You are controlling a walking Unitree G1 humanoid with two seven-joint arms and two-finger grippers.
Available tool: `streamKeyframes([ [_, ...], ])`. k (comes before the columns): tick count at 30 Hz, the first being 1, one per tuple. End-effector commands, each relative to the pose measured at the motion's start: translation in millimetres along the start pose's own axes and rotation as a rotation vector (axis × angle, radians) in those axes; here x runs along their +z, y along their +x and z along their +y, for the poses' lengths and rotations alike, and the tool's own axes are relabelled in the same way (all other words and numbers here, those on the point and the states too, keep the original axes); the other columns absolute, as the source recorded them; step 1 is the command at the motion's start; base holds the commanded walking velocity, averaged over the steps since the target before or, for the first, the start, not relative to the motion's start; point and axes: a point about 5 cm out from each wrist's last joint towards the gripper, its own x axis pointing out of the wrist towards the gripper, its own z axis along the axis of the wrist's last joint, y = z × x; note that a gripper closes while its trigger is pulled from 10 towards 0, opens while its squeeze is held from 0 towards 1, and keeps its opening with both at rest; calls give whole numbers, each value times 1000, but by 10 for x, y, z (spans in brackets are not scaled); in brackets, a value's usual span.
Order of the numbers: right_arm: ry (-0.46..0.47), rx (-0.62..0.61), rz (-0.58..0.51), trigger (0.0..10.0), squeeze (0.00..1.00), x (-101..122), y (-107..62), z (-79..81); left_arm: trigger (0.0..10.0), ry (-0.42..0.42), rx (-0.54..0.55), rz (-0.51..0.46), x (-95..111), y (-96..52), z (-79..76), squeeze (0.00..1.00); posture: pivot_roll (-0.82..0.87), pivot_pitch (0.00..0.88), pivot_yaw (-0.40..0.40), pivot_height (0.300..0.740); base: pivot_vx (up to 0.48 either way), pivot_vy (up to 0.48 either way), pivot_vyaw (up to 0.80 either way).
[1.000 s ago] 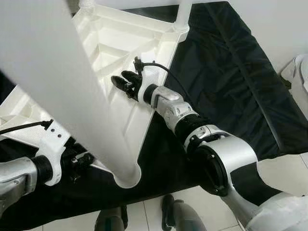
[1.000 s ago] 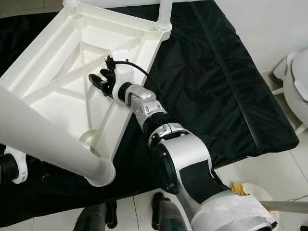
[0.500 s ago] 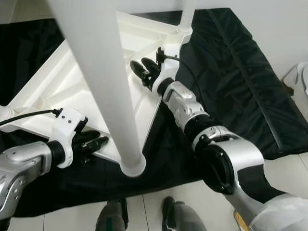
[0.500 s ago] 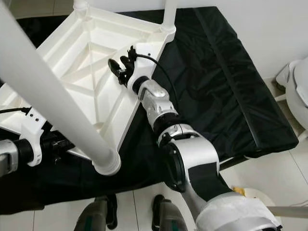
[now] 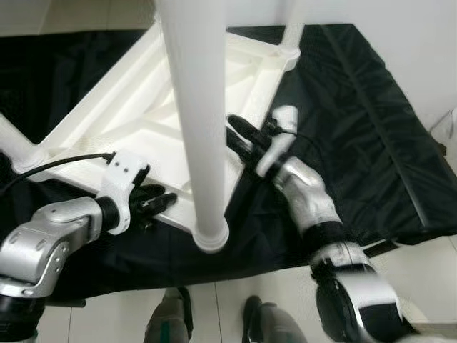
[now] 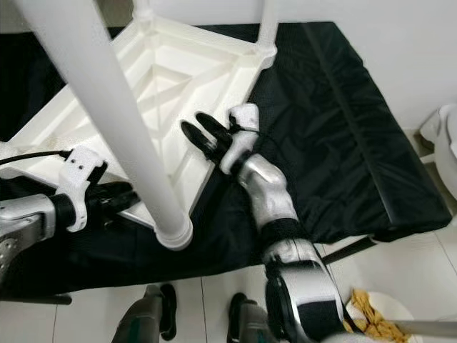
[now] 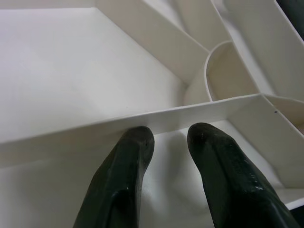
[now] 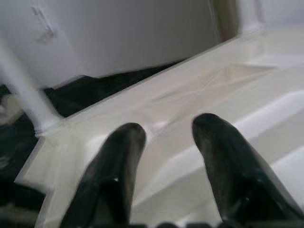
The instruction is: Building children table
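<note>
A white plastic children's table point(image 5: 136, 114) lies upside down on a black cover, its ribbed underside facing me. One leg point(image 5: 196, 107) stands up close in front of me. Another leg point(image 6: 268, 25) rises at the far right corner. My left gripper point(image 5: 158, 202) is at the table's near rim, open, with both fingertips point(image 7: 137, 137) against a thin rib on the underside. My right gripper point(image 6: 203, 136) is open at the right rim beside the near leg, its fingers point(image 8: 213, 130) spread just over the underside.
The black cover point(image 6: 335, 121) spreads to the right, ending in an edge above white floor tiles point(image 5: 421, 264). A white wall point(image 6: 400, 43) stands at the right. A yellow mop head on a round white base sits on the floor. My feet point(image 5: 168, 325) are below.
The table has turned, and its near leg has swung from the left to the middle of my view. My left gripper has come up to the near rim. My right gripper has stayed at the right rim.
</note>
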Motion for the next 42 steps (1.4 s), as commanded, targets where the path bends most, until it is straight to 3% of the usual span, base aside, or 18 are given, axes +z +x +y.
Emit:
streamKeyframes([
  [1,19,49,-28,10000,0,85,-108,47,10000,41,144,-23,55,1,193,0,16,208,32,740,0,0,0],
  [3,29,95,-42,10000,0,152,-284,97,10000,37,158,-27,58,59,227,0,4,205,46,740,0,0,0],
  [8,13,140,-28,10000,0,198,-416,135,10000,44,167,-26,61,106,253,0,-3,204,52,740,0,0,0],
  [13,-9,206,58,10000,0,242,-592,156,10000,57,167,-26,80,160,286,0,-5,206,57,740,0,0,0],
  [20,35,103,107,10000,0,222,-626,45,10000,49,196,-44,119,211,332,0,0,208,54,740,0,0,0],
  [21,39,66,94,10000,0,221,-614,11,10000,47,209,-49,127,212,344,0,4,207,54,740,0,0,0],
  [23,77,-131,-21,10000,0,300,-551,-154,10000,26,266,-63,141,203,413,0,6,207,56,740,0,0,0],
  [24,96,-155,-71,10000,0,342,-537,-166,10000,11,284,-70,142,190,436,0,16,207,56,740,0,0,0],
  [29,109,-117,-76,10000,0,381,-554,-131,10000,14,300,-79,127,159,463,0,19,207,58,740,0,0,0],
  [30,109,-98,-60,10000,580,375,-568,-122,10000,13,301,-83,122,150,468,0,19,207,58,740,0,0,0],
  [31,101,-72,-49,10000,1000,380,-585,-108,10000,23,308,-81,116,140,474,0,21,205,56,740,0,0,0],
  [42,101,177,53,10000,1000,413,-687,108,10000,39,304,-77,79,125,475,0,18,193,47,740,0,0,0],
])
